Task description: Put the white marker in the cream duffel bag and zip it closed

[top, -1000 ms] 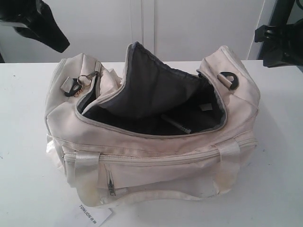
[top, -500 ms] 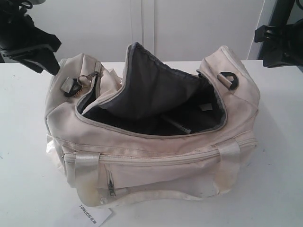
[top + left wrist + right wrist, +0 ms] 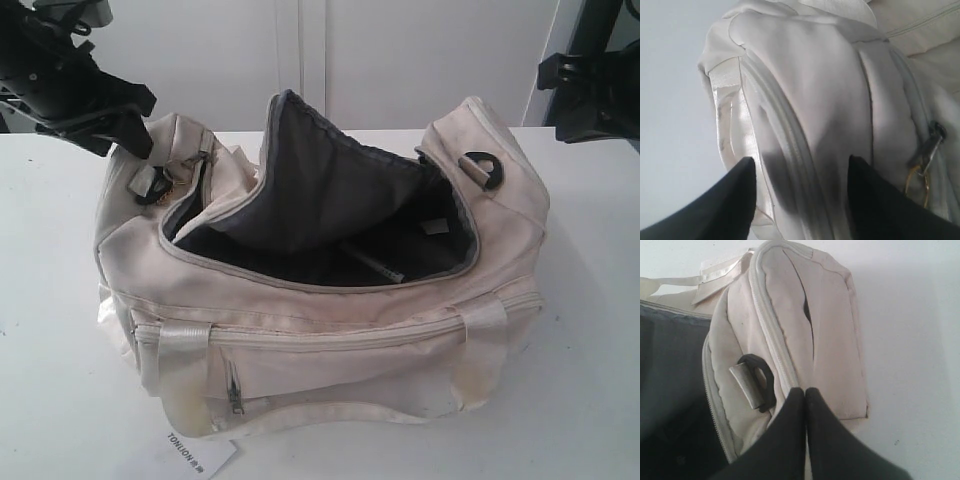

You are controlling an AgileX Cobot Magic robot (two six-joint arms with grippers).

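The cream duffel bag (image 3: 330, 350) lies on the white table with its top zipper open and the dark lining showing. The white marker (image 3: 372, 262) lies inside on the lining, slim and partly in shadow. My left gripper (image 3: 135, 125) hangs open just above the bag's left end. In the left wrist view its gripper (image 3: 800, 160) straddles a zipper seam without touching, and the zipper pull (image 3: 930, 145) with rings is off to one side. My right gripper (image 3: 802, 390) is shut on nothing, above the bag's right end near the black ring (image 3: 760, 380).
A white paper tag printed TONLION (image 3: 195, 455) sticks out from under the bag at the table's front edge. A small front pocket zipper (image 3: 235, 390) faces the camera. The right arm (image 3: 590, 90) stays raised at the back right.
My left gripper has come down and rightward to the bag's left end. The right arm, the bag and the marker have not moved.
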